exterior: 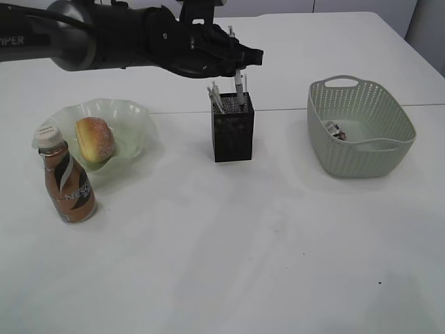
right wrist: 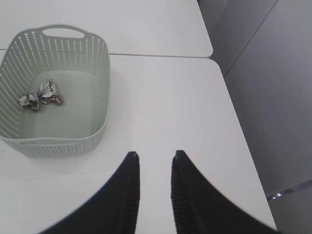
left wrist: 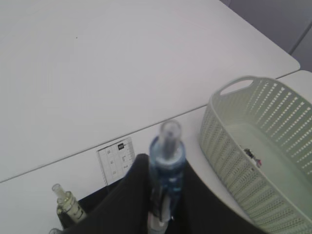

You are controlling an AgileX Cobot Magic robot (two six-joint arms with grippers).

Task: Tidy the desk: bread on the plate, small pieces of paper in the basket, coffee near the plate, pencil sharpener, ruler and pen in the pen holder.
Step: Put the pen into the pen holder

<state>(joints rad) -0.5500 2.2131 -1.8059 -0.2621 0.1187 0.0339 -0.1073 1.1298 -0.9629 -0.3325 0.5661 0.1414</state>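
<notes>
Exterior view: nearest the desk's (exterior: 229, 264) front-left edge, the coffee (exterior: 67, 182) is stood just beside the plate (exterior: 132, 115), in which the bread (exterior: 95, 139) is laid. Farther back, mid-desk, a pen (exterior: 239, 87) is gripped by the left gripper (exterior: 236, 62) over the pen holder (exterior: 233, 129); the ruler (left wrist: 116, 158) is seen inside. Paper scraps (right wrist: 40, 95) are held in the basket (exterior: 361, 132) toward the right edge. The right gripper (right wrist: 155, 161) is parted, empty.

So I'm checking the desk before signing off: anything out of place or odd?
Nothing stands out. The bread lies on the plate, the coffee stands upright beside it, crumpled paper sits in the basket, and the left end effector holds a pen over the pen holder.
</notes>
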